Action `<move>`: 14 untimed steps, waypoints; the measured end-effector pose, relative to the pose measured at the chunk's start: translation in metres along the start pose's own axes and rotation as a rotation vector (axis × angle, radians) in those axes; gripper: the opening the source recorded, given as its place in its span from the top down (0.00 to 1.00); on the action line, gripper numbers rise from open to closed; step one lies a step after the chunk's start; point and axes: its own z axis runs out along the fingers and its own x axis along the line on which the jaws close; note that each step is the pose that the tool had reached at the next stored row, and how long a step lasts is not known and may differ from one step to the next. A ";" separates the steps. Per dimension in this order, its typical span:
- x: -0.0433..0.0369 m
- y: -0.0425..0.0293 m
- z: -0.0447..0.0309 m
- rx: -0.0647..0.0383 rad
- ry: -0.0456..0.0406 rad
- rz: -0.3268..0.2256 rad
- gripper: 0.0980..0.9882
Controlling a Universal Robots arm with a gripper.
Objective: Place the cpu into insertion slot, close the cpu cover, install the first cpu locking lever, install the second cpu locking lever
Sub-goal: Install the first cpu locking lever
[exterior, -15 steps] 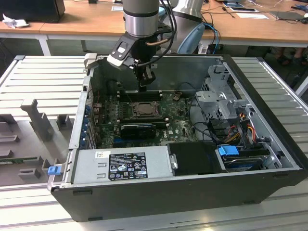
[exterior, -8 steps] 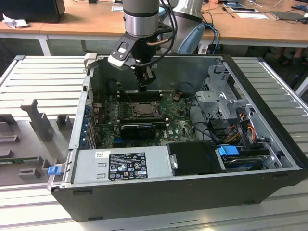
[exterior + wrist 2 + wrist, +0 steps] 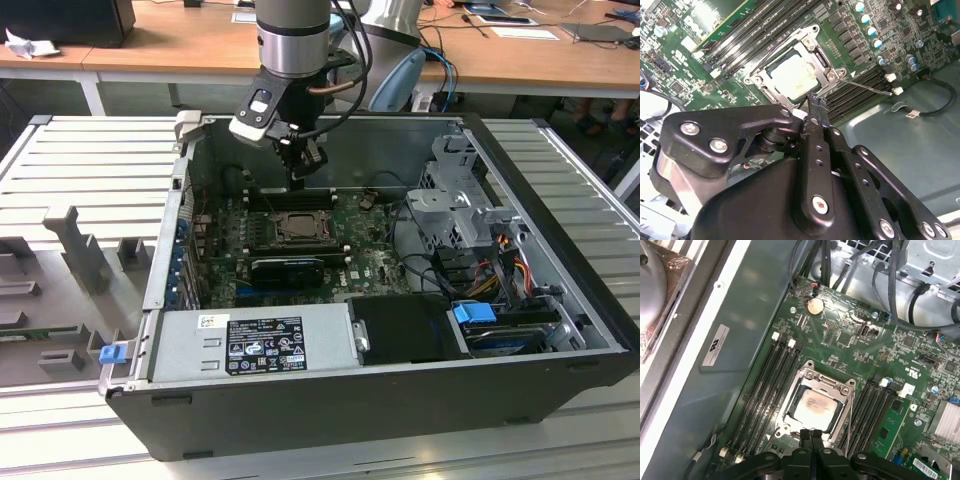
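The cpu [image 3: 812,405] sits square in the insertion slot [image 3: 297,226], pale top showing through the window of the cpu cover [image 3: 842,389]. The cover looks down flat around it. So chip + cover look done, and my read is the work now stands at the levers.

One locking lever [image 3: 867,86], a thin wire rod, sticks out free from the cover's corner over the RAM slots [image 3: 860,92], not tucked under its catch.

The hand [image 3: 811,434] has its fingers pressed together w/ nothing between them. The tips hover just off the cover's edge. Can't tell if they touch the metal.

To do this step well, I'd judge:
- Push w/ the closed tips as a single blunt point.
- Sweep the rod down, then sideways under its hook.
- Keep force on the wire, not on the chip or the board parts nearby.
- The wire is springy and may slip off narrow tips.

Outward: RAM slots flank the socket on both sides, on the green motherboard [image 3: 850,340], inside the open PC case [image 3: 400,400] lying on the ribbed desk [image 3: 90,150].

The arm [image 3: 293,35] comes in from the far side and reaches steeply down into the case. Wrist is near vertical, w/ the hand above the socket's far edge in the exterior view.
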 end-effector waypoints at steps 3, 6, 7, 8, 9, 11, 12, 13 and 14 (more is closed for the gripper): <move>0.0000 0.0000 -0.0001 0.000 0.0007 -0.017 0.99; 0.0000 0.0000 -0.0001 0.001 0.0021 -0.046 0.99; 0.0000 0.0000 -0.0001 0.001 0.0024 -0.051 0.99; 0.0000 0.0000 -0.0001 0.001 0.0026 -0.056 0.99; 0.0000 0.0000 -0.0001 0.001 0.0029 -0.063 0.99; 0.0000 0.0000 -0.0001 0.001 0.0035 -0.074 0.99; 0.0000 0.0000 -0.0001 0.001 0.0039 -0.082 0.99; 0.0000 0.0000 -0.0001 0.002 0.0042 -0.089 0.99; 0.0000 0.0000 -0.0001 0.002 0.0046 -0.098 0.99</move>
